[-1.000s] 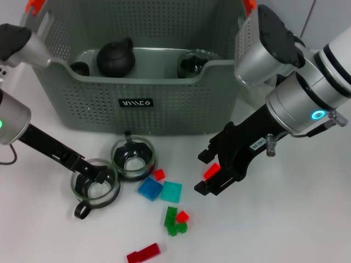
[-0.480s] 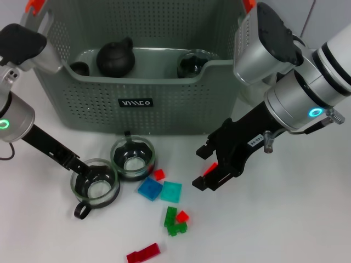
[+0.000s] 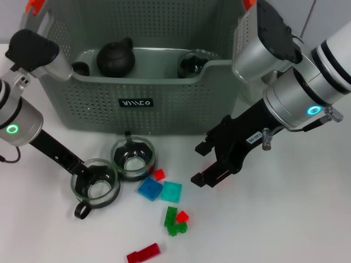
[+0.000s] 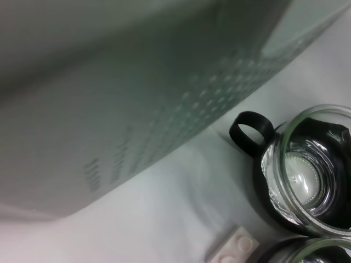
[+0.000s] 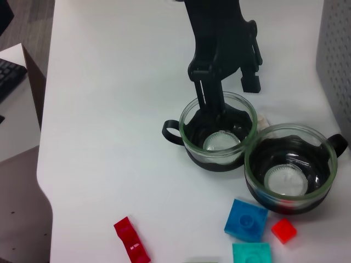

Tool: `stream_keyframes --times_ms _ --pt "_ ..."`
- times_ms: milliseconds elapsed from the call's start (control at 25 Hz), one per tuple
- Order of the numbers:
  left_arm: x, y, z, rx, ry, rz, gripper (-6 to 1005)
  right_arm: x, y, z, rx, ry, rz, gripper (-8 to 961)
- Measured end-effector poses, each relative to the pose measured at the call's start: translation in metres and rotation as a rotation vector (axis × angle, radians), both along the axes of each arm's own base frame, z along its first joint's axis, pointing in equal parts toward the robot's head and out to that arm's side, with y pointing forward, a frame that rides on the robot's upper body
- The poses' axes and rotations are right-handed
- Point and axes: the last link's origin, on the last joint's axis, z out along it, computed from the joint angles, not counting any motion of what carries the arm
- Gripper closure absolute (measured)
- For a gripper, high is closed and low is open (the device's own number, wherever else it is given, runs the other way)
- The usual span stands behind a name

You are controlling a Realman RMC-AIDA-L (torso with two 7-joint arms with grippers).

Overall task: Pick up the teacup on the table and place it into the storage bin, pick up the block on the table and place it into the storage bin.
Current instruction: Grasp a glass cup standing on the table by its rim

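Where the white table [image 3: 307,219] lies nearest the robot, loose plastic blocks are scattered: a long red brick [image 3: 143,253], a green brick cluster [image 3: 174,222], then a blue square tile [image 3: 149,188] and a teal square tile [image 3: 170,192] side by side.

Just beyond, two clear glass teacups with black sleeves and loop handles stand touching. The left gripper [image 3: 90,174] is at the nearer teacup [image 3: 96,185]. The right wrist view shows it spread wide, one finger [image 5: 211,112] down inside the bowl, the other outside the rim, not closed. The second teacup [image 3: 133,159] stands free.

Step in hand (judgement): grasping the teacup. Next: close on the glass wall, lift clear of the neighbouring cup, and carry over the rim.

The right gripper [image 3: 211,170] hovers above the table right of the blocks; it is open and holds nothing.

Farthest, the grey perforated plastic storage bin [image 3: 181,104] holds a black teapot [image 3: 115,56]. Its small black label [image 3: 136,102] has stylised white lettering, not readable. The white sticker [image 3: 256,141] on the right arm is also illegible.
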Motion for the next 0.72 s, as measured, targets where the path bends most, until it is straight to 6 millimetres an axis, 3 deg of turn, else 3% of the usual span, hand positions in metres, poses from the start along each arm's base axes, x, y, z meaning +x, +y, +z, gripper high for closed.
stream_keyframes --times_ms 640,720 --pt "-0.0017 -0.0001 -0.0085 -0.019 0.003 0.008 214 0.0009 0.0022 0.0000 0.014 0.004 0.011 191" --pt "-0.0025 0.0001 -0.0084 -0.021 0.006 0.015 286 0.0008 0.0028 0.0003 0.018 0.006 0.012 191"
